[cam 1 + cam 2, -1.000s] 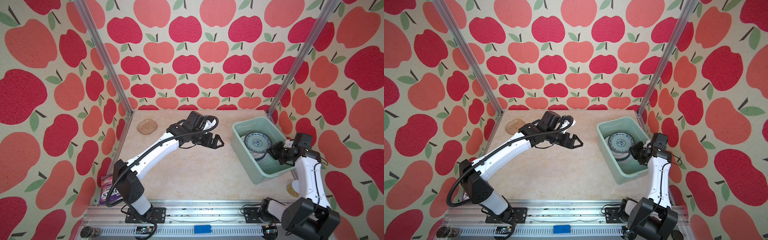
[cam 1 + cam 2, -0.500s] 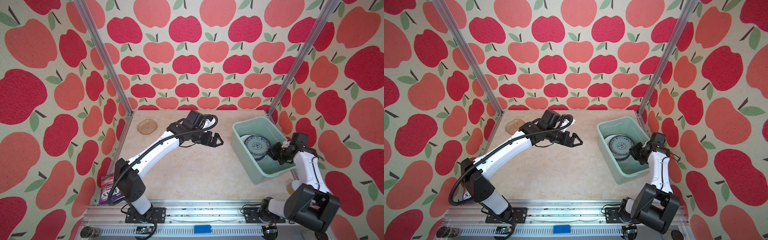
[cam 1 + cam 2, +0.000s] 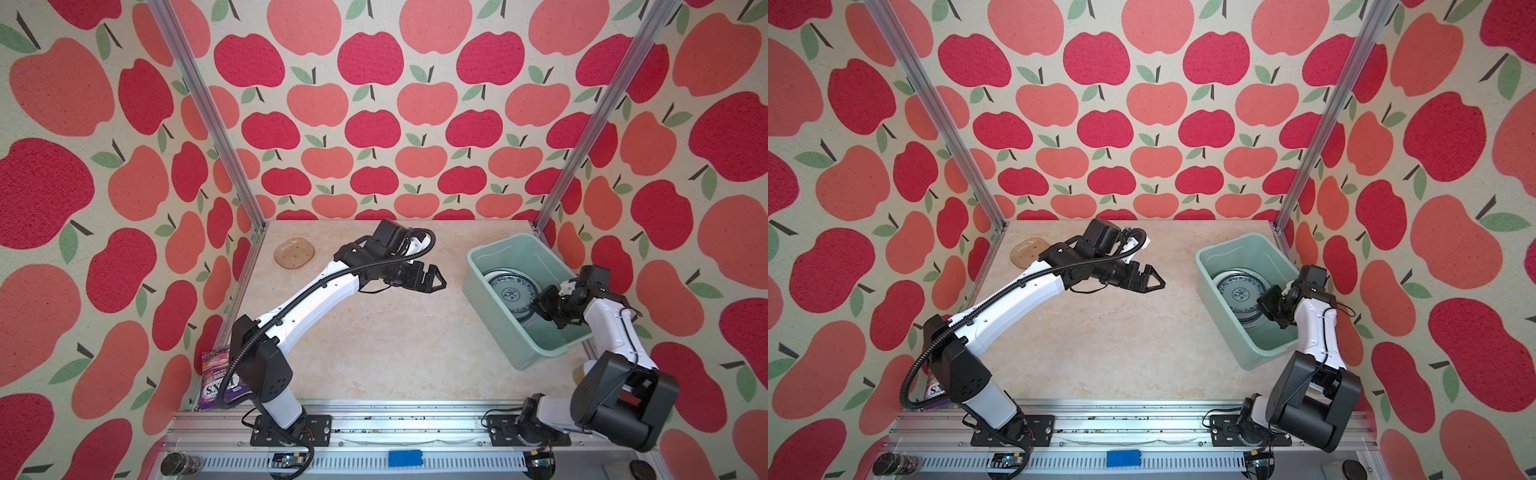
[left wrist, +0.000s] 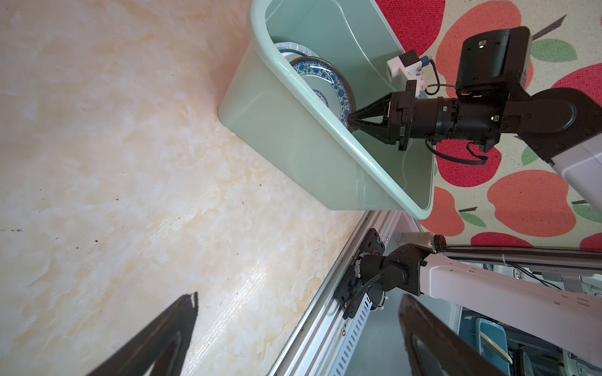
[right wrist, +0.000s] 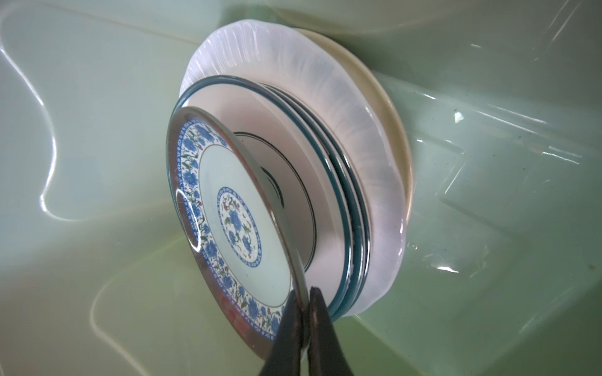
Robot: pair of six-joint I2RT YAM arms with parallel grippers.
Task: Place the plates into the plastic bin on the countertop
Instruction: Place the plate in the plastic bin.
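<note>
Beige marble countertop (image 3: 374, 345): right gripper (image 4: 351, 121) pinches the blue-patterned plate (image 5: 228, 211) by its rim, tilted over the stack (image 5: 358, 156) inside the mint bin (image 3: 519, 353) at frame right; left gripper (image 3: 438, 279) gapes empty; the amber plate (image 3: 293, 253) is upper left.

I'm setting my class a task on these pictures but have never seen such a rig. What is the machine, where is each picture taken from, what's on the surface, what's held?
Two white robot arms stand on a rail at the front of a marble-patterned countertop. Two pictures look down from overhead, side by side; two come from cameras on the arms' wrists. On the countertop sit a mint-green plastic bin and an amber plate. A stack of plates lies in the bin. The right gripper pinches the rim of a blue-patterned plate, tilted over that stack. The left gripper hangs open and empty above the countertop.
</note>
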